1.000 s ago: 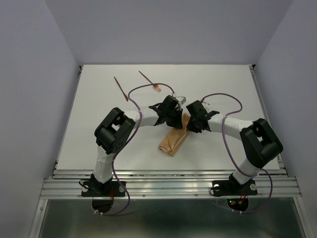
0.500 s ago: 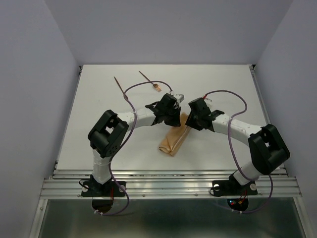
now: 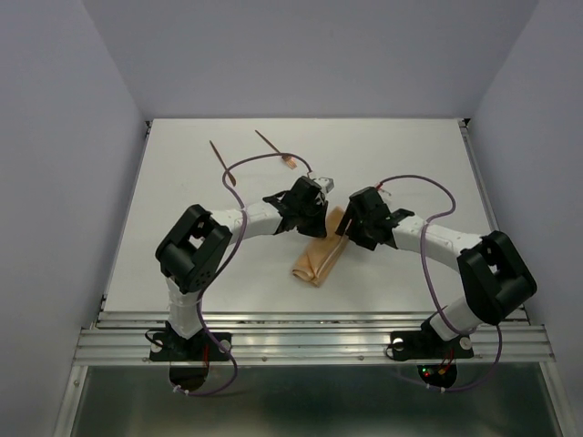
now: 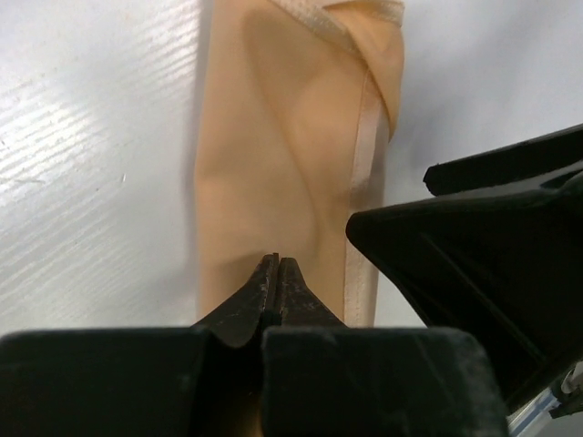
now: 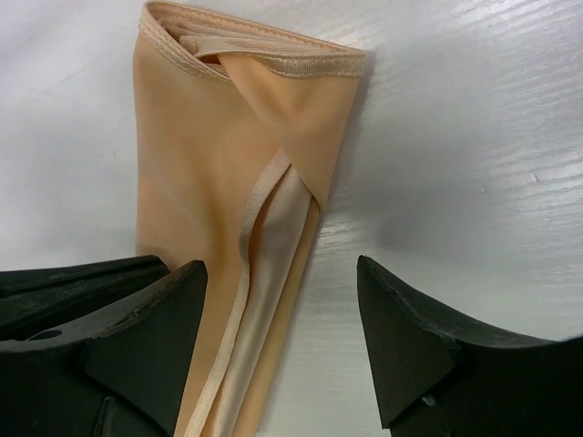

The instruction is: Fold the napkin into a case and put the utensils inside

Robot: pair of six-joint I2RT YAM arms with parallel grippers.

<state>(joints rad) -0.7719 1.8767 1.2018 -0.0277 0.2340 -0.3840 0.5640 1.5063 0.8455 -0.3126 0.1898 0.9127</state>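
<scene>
Two end effectors over one case; two utensils.

White table — tan case mid-table; utensils far left.

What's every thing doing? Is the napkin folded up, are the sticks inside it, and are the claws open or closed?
case: folded into a narrow pouch, lying flat on the table.
forked utensil: lying on the table, away from the case, not inside it.
plain utensil: lying on the table, also outside the case.
left claw: shut, tips over the case.
right claw: open, over the case, holding nothing.
</scene>
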